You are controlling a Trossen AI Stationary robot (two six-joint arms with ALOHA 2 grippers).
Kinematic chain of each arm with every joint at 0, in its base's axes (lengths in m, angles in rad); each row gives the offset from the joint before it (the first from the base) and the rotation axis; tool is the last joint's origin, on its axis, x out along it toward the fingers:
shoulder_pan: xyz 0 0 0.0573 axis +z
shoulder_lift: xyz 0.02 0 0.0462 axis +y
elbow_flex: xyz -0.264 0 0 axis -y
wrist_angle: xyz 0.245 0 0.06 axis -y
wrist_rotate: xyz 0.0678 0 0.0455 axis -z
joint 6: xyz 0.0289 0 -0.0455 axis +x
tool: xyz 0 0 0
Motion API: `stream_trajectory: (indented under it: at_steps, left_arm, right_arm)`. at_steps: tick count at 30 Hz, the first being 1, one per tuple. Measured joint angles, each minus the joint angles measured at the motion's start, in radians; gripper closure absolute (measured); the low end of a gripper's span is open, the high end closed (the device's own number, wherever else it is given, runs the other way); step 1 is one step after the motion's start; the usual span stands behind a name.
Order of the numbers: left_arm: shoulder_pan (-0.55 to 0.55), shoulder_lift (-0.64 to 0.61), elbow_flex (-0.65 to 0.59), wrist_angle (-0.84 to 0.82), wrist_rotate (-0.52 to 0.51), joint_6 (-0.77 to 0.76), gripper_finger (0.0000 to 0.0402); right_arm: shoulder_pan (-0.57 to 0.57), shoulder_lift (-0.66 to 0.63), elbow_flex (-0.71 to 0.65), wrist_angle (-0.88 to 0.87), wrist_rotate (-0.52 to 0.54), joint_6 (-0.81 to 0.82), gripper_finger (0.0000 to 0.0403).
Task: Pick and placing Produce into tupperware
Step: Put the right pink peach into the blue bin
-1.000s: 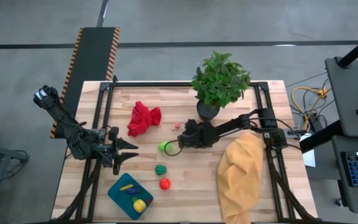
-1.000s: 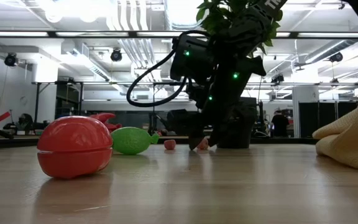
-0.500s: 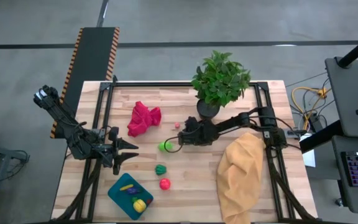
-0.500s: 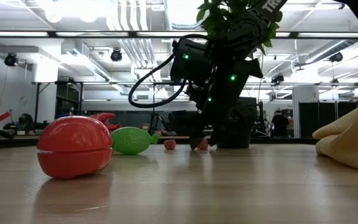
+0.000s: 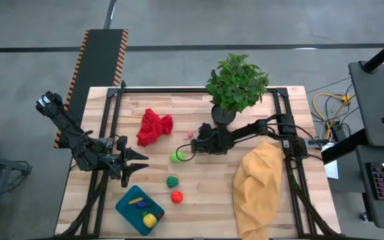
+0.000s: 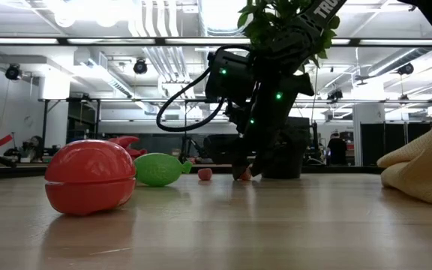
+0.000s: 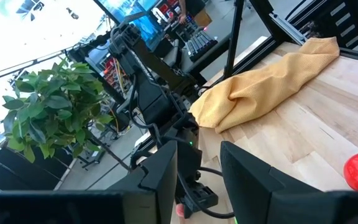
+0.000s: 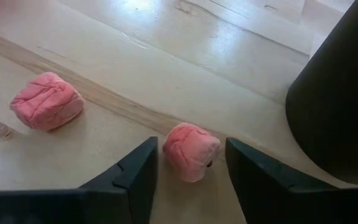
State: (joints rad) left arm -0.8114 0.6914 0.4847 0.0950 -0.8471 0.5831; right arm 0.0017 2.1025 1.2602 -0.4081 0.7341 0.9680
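Straddling a pink piece (image 8: 191, 151) — right tool (image 8: 188, 171) released, left tool (image 5: 135, 164) released, waiting beside tupperware (image 5: 127, 209).

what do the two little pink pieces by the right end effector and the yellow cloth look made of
Pink pieces and: soft-looking, matte, with creased, puffy surfaces, probably foam or stuffed fabric. Yellow cloth: woven fabric, matte, lying in soft folds. The open right end effector straddles the nearer piece.

Produce piece (image 8: 191, 151) between right hand (image 8: 188, 171) fingers, beside pot (image 8: 337, 99)
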Motion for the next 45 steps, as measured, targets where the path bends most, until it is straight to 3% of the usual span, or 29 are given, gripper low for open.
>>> stream_trajectory:
  at_steps: [8,14,31,38,45]
  left_arm:
    - [0.000,0.000,0.000,0.000,0.000,0.000,0.0292]
    - [0.000,0.000,0.000,0.000,0.000,0.000,0.0292]
    - [0.000,0.000,0.000,0.000,0.000,0.000,0.0292]
    - [0.000,0.000,0.000,0.001,0.000,0.000,0.0292]
    - [0.000,0.000,0.002,0.002,0.000,0.000,0.0292]
  right_arm:
    - [0.000,0.000,0.000,0.000,-0.002,-0.011,0.0299]
    - [0.002,0.000,0.000,0.000,-0.007,-0.026,0.0326]
    - [0.122,0.000,0.024,-0.018,-0.019,-0.026,0.0330]
    - [0.217,-0.021,0.045,-0.216,-0.012,0.094,0.0331]
    - [0.323,-0.091,0.047,-0.239,0.009,0.096,0.0331]
